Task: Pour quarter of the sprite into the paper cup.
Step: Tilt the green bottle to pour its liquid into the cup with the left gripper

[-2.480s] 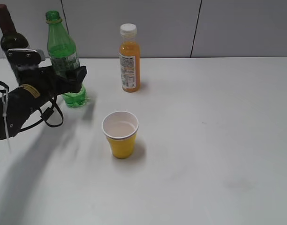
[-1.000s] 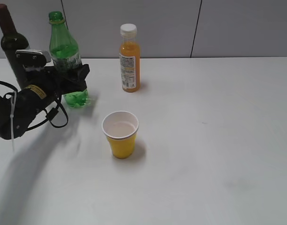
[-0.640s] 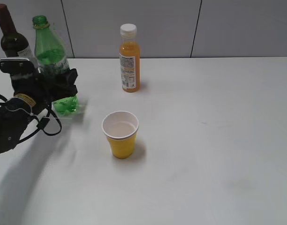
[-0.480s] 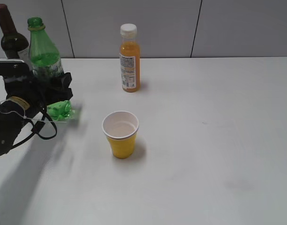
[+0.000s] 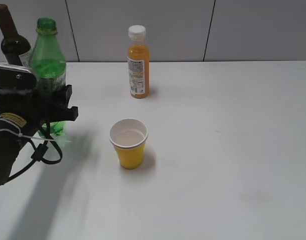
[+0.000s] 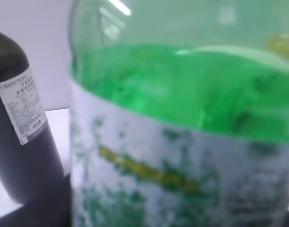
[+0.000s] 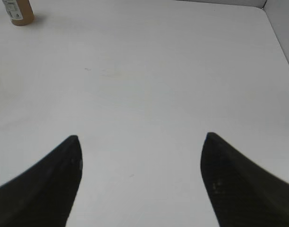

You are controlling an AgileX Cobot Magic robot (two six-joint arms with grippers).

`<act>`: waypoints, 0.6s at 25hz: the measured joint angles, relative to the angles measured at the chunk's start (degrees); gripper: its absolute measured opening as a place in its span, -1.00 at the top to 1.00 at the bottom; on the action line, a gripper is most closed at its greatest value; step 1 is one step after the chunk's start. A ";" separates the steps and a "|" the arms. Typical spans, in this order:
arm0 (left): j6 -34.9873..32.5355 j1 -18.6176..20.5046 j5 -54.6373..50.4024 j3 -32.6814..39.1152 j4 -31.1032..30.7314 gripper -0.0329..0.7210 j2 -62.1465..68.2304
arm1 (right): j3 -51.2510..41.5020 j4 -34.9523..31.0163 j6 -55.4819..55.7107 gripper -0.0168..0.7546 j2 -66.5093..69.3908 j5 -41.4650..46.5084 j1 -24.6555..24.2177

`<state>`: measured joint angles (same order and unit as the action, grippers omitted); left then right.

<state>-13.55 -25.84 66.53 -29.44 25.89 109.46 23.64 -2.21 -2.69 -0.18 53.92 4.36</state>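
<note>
Black left gripper point(image 5: 49, 107) was clamped on the sprite point(image 5: 47, 65), upright at table's point(image 5: 233, 150) far-left edge, wine bottle point(image 5: 10, 42) just behind. Paper cup point(image 5: 128, 143) stood apart to its right, w/ open room around. Right gripper point(image 7: 140, 156) hung w/ jaws apart over bare table.

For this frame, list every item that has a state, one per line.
Tall translucent green plastic sprite bottle: upright, capped, gripped at its label.
Left gripper: shut on the sprite bottle.
Right gripper: open, holding nothing.
Yellow paper cup: upright on the table; contents unclear.
Orange juice bottle: upright, white cap on.
Dark wine bottle: upright behind the sprite bottle.
</note>
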 joint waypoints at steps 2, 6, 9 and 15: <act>-1.54 -1.65 -0.02 0.40 2.55 -0.30 -0.47 | 0.00 0.00 0.00 -0.58 0.00 0.00 0.00; -7.01 -3.35 -0.02 0.75 8.51 -0.30 -0.47 | 0.00 0.00 0.00 -0.58 0.00 0.00 0.00; -12.15 -5.15 -0.01 1.86 11.91 -0.30 -0.52 | 0.00 0.00 0.00 -0.58 0.00 0.00 0.00; -16.35 -6.50 -0.01 5.24 12.97 -0.30 -0.52 | 0.00 0.00 0.00 -0.58 0.00 0.00 0.00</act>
<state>-29.90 -32.35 66.52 -24.20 38.86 108.94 23.64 -2.21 -2.69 -0.18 53.92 4.36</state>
